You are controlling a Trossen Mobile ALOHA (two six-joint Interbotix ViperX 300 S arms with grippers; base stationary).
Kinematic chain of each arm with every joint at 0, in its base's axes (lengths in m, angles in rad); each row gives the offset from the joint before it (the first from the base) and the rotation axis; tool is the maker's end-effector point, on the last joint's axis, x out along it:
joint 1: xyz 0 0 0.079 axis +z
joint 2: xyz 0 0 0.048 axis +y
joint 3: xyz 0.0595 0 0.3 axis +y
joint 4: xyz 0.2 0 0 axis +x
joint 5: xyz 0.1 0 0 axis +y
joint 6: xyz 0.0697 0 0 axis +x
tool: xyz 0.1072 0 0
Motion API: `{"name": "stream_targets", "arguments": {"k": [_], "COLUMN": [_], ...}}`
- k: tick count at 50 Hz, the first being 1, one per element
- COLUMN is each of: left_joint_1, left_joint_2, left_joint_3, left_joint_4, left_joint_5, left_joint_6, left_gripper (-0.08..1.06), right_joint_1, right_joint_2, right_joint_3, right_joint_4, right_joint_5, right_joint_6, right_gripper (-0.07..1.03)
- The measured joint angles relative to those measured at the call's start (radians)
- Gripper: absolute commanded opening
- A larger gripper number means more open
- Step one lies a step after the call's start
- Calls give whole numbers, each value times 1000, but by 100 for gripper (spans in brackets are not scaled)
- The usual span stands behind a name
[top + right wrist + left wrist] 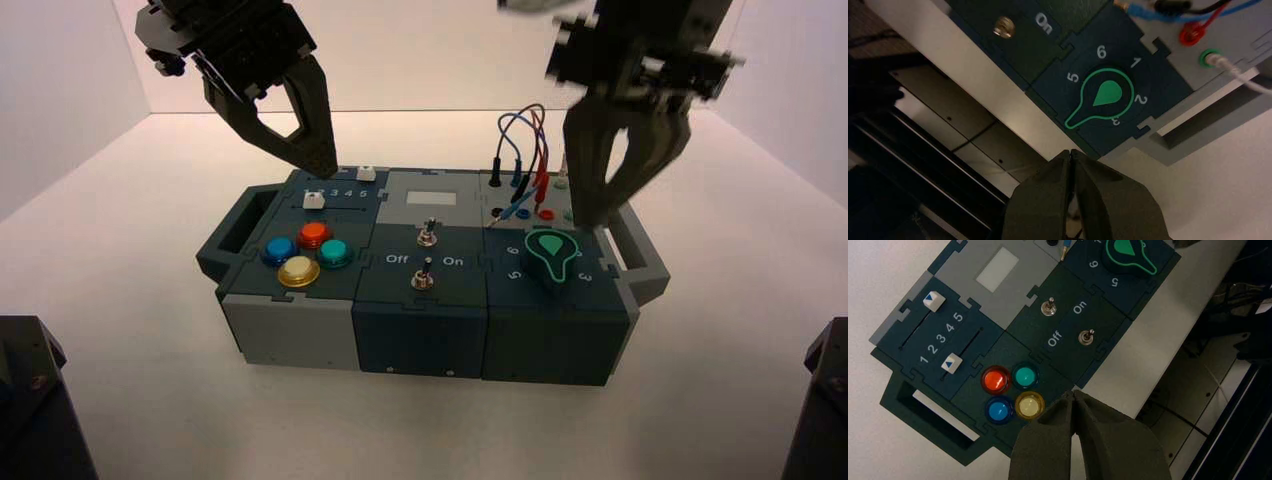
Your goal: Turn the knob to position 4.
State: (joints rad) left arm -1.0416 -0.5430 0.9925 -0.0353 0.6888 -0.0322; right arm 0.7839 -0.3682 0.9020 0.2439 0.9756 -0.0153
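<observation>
Knob (552, 255), green and teardrop-shaped, sits on the box's (300, 335) front right corner in the high view, the right end effector (600, 218) hanging just behind it beside the looping wires (520, 140); the left end effector (325, 168) hovers over the sliders at the rear left. From the left wrist, those fingers meet above four coloured buttons (1010, 392). From the right wrist, fingers pressed together, the knob's tip points between 5 and 3, covering position 4.

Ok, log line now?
green teardrop knob: tip between 3 and 5, 4 hidden | right end effector: shut, off knob | left end effector: shut, over teal box
</observation>
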Motion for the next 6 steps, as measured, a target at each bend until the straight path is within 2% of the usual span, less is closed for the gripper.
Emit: {"name": "stream_targets", "arguments": {"k": [6], "left_joint_1": [0], "left_joint_2": [11], "left_joint_3": [2], "left_joint_4": [2], "left_joint_5": [0], "left_joint_6": [0], "left_gripper": [-3], "right_joint_1": [0], "right_joint_2": [-29], "right_joint_3": [3], "right_joint_4": [-2], "right_joint_5": [2], "right_joint_6": [0], "right_gripper": [-2]}}
